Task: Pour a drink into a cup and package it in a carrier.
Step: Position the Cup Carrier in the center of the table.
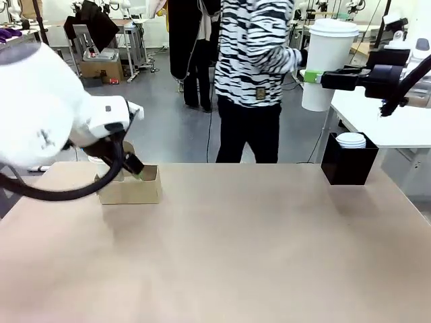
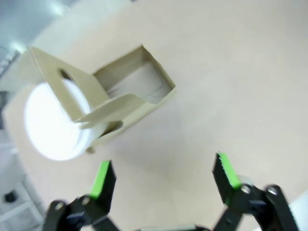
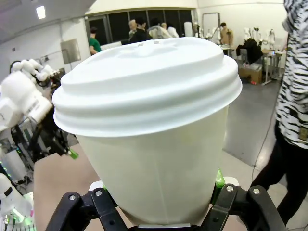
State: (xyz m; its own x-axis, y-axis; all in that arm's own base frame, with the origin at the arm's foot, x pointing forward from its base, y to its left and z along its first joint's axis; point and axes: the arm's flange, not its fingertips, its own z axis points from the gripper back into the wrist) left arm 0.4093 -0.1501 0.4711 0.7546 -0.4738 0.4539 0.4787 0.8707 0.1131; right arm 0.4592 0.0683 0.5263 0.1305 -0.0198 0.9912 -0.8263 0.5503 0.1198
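Observation:
The brown cardboard carrier (image 1: 135, 187) stands at the table's far left. In the left wrist view the carrier (image 2: 122, 103) holds a white lidded cup (image 2: 50, 122) in one slot, while the other slot is bare. My left gripper (image 1: 135, 168) (image 2: 163, 173) hovers open just above and beside the carrier, with nothing between its green pads (image 2: 102, 175). High at the right, off the table's edge, my right gripper (image 1: 315, 77) (image 3: 161, 192) is shut on a second white paper cup (image 1: 326, 64) (image 3: 154, 134) with a white lid, held upright. The glass pot with the dark drink is out of view.
A black box (image 1: 349, 165) topped with white lids sits at the table's far right corner. A person in a black-and-white striped top (image 1: 252, 54) stands beyond the far edge, close to the held cup. A white side table (image 1: 390, 121) lies to the right.

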